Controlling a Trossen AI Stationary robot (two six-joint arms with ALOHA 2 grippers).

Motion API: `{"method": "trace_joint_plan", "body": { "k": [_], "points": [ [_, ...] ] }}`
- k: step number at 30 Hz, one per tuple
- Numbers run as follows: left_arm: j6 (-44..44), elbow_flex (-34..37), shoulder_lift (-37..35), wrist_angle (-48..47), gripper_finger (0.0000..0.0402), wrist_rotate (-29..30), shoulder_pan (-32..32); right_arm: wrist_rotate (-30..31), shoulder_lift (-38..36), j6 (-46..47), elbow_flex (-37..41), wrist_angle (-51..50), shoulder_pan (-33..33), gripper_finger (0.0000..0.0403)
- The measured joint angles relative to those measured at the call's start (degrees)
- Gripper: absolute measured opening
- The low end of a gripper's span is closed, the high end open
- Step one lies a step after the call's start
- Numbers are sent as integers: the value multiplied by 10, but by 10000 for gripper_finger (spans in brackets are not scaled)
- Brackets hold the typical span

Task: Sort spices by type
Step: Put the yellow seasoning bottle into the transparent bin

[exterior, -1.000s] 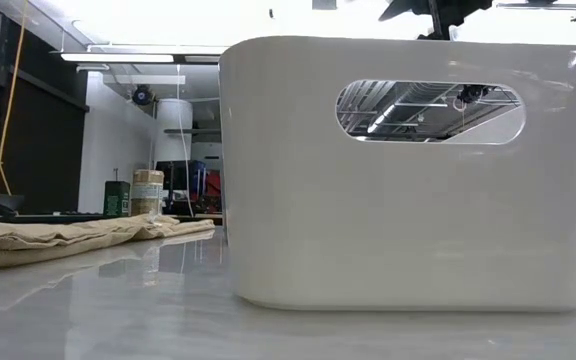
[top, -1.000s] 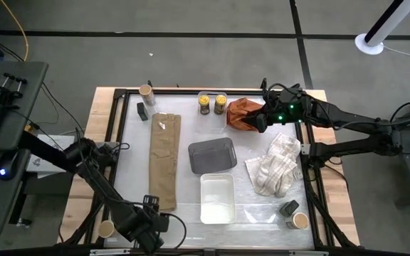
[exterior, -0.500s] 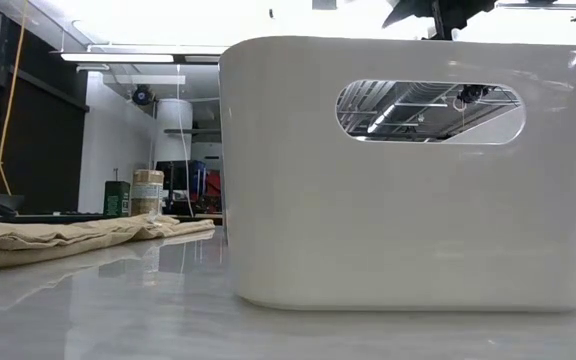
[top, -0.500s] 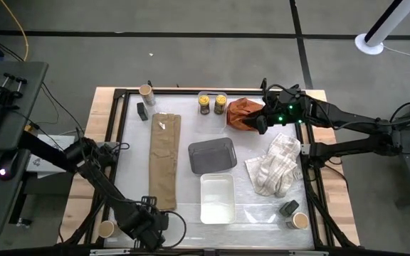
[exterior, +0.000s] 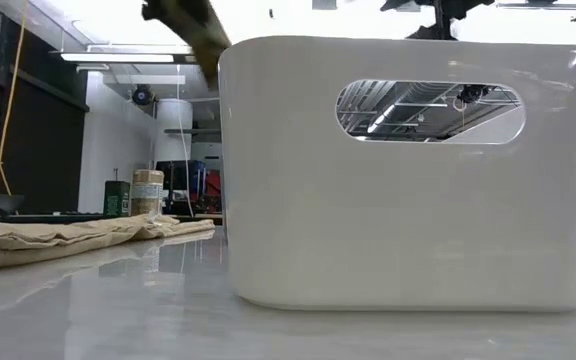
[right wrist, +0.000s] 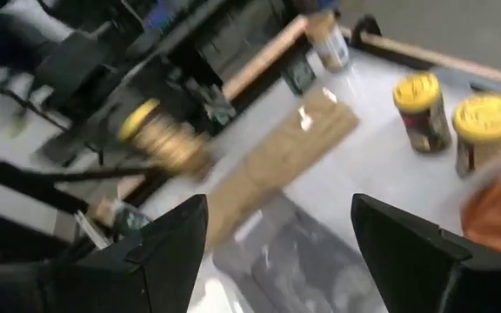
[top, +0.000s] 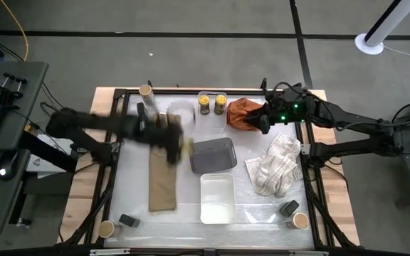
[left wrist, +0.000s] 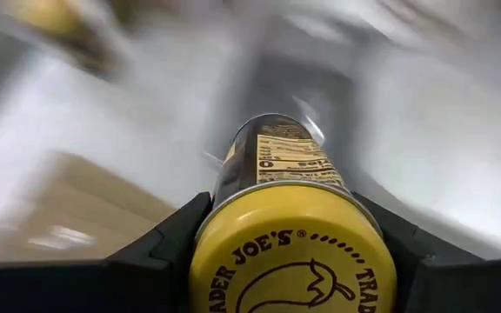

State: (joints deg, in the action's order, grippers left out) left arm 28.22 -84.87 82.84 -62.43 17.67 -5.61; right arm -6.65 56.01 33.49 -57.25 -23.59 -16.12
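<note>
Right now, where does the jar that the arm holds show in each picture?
High: jar, blurred, at the cloth's right edge.
Low: probably the blur at top left.
Left wrist: centre, between the fingers.
Right wrist: blurred, left of centre.
Shared landmark: the cloth.

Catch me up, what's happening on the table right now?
The left gripper holds a yellow-lidded spice jar in its jaws and is carrying it above the tan cloth, near the grey tray. Two more yellow-lidded jars stand together at the far edge. The right gripper hangs open by the orange bag, holding nothing.
</note>
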Motion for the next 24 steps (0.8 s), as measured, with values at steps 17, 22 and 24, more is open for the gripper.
{"method": "trace_joint_plan", "body": {
  "k": [17, 22, 24],
  "points": [
    [-437, -125, 260, 162, 197, -171, 290, 179, 3, 143, -1, 63, -28, 279],
    [-499, -181, 330, 132, 198, -135, 287, 192, 3, 161, -1, 63, -31, 279],
    [-505, -195, 347, 124, 198, -121, 287, 198, 3, 160, -1, 63, -31, 279]
  ]
}}
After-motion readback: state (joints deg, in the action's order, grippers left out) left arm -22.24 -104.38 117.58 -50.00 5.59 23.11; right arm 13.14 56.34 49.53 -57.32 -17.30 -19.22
